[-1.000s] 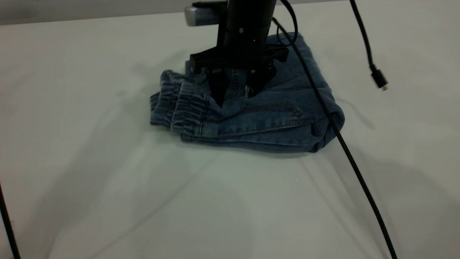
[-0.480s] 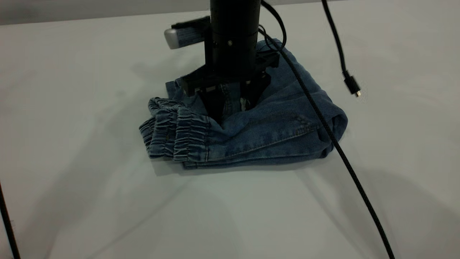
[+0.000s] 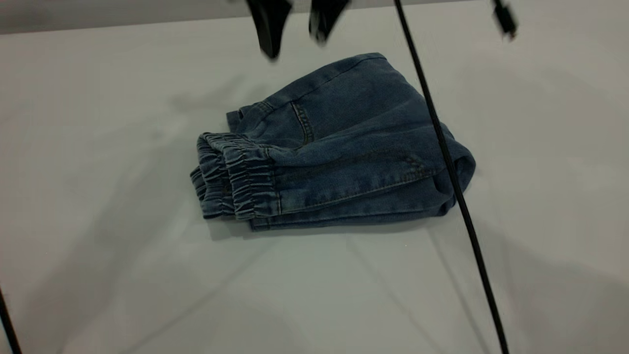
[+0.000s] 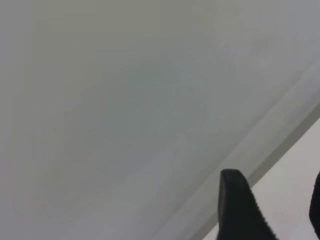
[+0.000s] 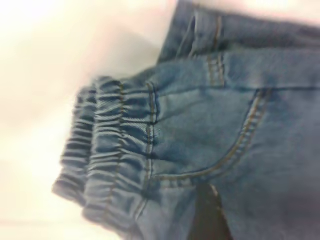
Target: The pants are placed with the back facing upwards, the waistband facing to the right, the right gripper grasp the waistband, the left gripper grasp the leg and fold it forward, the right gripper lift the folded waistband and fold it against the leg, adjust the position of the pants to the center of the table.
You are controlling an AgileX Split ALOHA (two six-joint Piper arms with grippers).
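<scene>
Our right gripper (image 3: 295,27) has lifted off the pants (image 3: 339,147) to the frame's top edge, fingers spread and empty; the folded bundle now rests mid-table (image 3: 98,270), so only centring might remain

One folded pair of blue denim pants (image 3: 339,147) and two black cables (image 3: 442,147) are counted on one white tabletop (image 3: 123,270).

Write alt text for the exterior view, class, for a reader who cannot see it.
Folded blue denim pants lie on a pale table, the gathered waistband at the view's left. An open black end effector hangs above the far edge of the pants, apart from them, and a black cable slants down across the pants' right side.
</scene>
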